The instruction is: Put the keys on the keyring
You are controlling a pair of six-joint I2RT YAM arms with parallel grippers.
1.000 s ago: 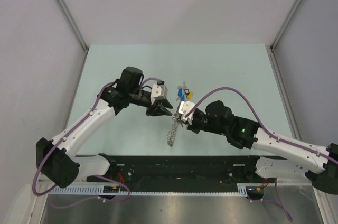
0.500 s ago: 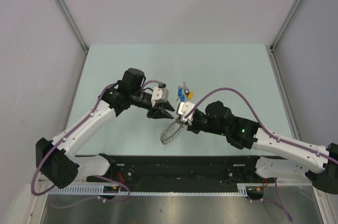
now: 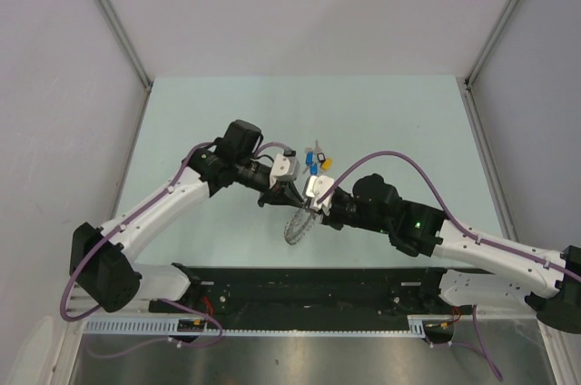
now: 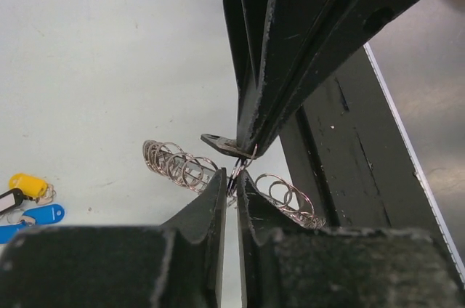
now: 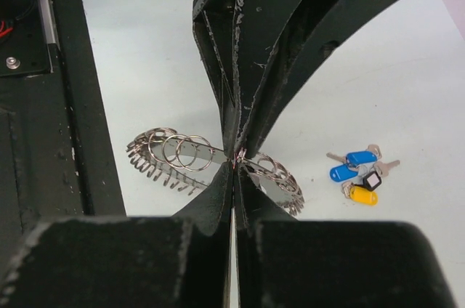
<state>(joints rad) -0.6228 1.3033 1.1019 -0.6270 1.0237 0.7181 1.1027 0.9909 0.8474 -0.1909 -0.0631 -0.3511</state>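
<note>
while hanging over the bench, pinched by right gripper, clamped tight on one coil, and by left gripper, nearly shut on the same wire: keyring, probably light, springy, slippery; best gripped at a single coil. beyond it, lying loose: keys, tiny, light.

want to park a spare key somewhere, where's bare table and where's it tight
Bare: the far strip of the table behind the keys, the left side beyond the left arm, and the right side past the right arm's cable. Crowded: the middle, where the left claw and right claw meet on the keyring.
</note>
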